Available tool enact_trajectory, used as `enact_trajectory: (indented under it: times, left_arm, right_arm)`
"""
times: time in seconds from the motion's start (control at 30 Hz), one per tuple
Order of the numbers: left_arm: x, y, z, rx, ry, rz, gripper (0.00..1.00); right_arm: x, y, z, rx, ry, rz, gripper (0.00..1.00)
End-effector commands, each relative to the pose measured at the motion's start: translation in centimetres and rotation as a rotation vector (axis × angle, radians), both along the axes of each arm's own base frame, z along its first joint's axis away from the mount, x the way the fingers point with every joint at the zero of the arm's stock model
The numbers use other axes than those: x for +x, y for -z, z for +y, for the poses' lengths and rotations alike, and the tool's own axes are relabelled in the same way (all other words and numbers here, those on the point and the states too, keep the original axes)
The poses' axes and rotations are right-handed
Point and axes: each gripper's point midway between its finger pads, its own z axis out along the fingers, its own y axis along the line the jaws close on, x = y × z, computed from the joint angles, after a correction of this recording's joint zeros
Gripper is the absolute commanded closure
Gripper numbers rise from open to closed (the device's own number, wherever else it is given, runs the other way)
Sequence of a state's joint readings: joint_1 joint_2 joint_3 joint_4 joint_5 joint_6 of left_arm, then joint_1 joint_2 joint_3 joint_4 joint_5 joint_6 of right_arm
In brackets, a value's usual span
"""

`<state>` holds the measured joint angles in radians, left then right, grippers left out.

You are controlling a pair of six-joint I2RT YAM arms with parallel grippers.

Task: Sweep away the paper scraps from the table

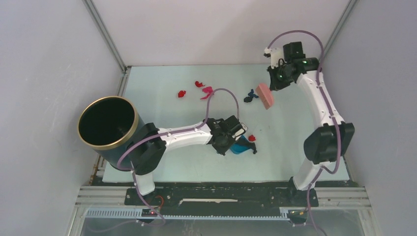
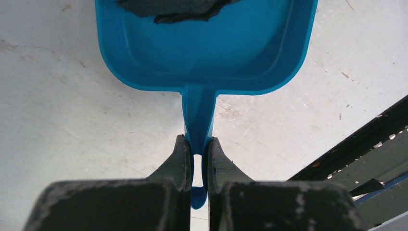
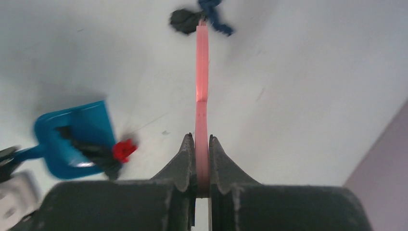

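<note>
Sweeping looks barely begun: the left tool (image 2: 193,154) clamps the handle of the blue dustpan (image 2: 207,53), holding one black scrap (image 2: 173,9), a red scrap (image 1: 252,138) at its lip, while the right tool (image 3: 202,144) pinches the pink brush (image 3: 202,72) beside other paper scraps (image 1: 251,94) lying toward the table (image 1: 162,98)'s far edge.

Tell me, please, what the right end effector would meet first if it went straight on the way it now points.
Probably the black paper scrap and dark blue scrap at the tip of the pink brush it holds; depth is unclear.
</note>
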<state>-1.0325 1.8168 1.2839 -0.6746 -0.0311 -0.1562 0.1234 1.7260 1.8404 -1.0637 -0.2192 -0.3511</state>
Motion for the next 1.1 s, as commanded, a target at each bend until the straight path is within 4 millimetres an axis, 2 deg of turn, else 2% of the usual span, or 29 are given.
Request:
enact_trajectory:
  times: [0.0, 0.13, 0.23, 0.33, 0.47, 0.6, 0.77, 0.87, 1.0, 1.07]
  left_arm:
    - [0.8, -1.4, -0.3, -0.052, -0.035, -0.007, 1.0]
    - [0.7, -1.2, -0.1, -0.04, -0.024, 0.001, 0.95]
    - [0.1, -0.8, -0.3, -0.039, -0.007, 0.039, 0.98]
    - [-0.1, -0.5, -0.1, -0.02, 0.004, 0.05, 1.0]
    - [-0.3, -0.3, 0.0, -0.015, 0.009, 0.061, 1.0]
    - [-0.3, -0.2, 0.1, -0.008, 0.009, 0.066, 1.0]
    - [-0.5, -0.1, 0.4, 0.01, 0.015, 0.078, 1.0]
    - [-0.7, 0.0, 0.5, 0.009, 0.017, 0.102, 1.0]
    - [-0.8, 0.4, 0.9, 0.024, -0.003, 0.134, 1.0]
    - [-0.7, 0.3, 0.9, 0.025, -0.008, 0.138, 1.0]
  right_arm:
    - [7.0, -0.2, -1.6, -0.254, 0.049, -0.194, 1.0]
    - [11.6, 1.0, -0.3, -0.372, 0.024, -0.276, 1.0]
    - [13.7, 2.4, 1.1, -0.433, -0.028, -0.298, 1.0]
    - [15.1, 3.3, 2.6, -0.506, -0.096, -0.328, 1.0]
    - [15.4, 4.9, 4.5, -0.565, -0.206, -0.344, 1.0]
    - [13.3, 6.5, 5.9, -0.562, -0.349, -0.321, 1.0]
    - [6.9, 9.7, 7.4, -0.444, -0.557, -0.159, 1.0]
    - [3.3, 11.1, 7.0, -0.436, -0.604, -0.07, 1.0]
    - [-1.6, 11.6, 6.4, -0.416, -0.629, -0.003, 1.0]
    - [-3.2, 11.1, 6.3, -0.389, -0.61, 0.008, 1.0]
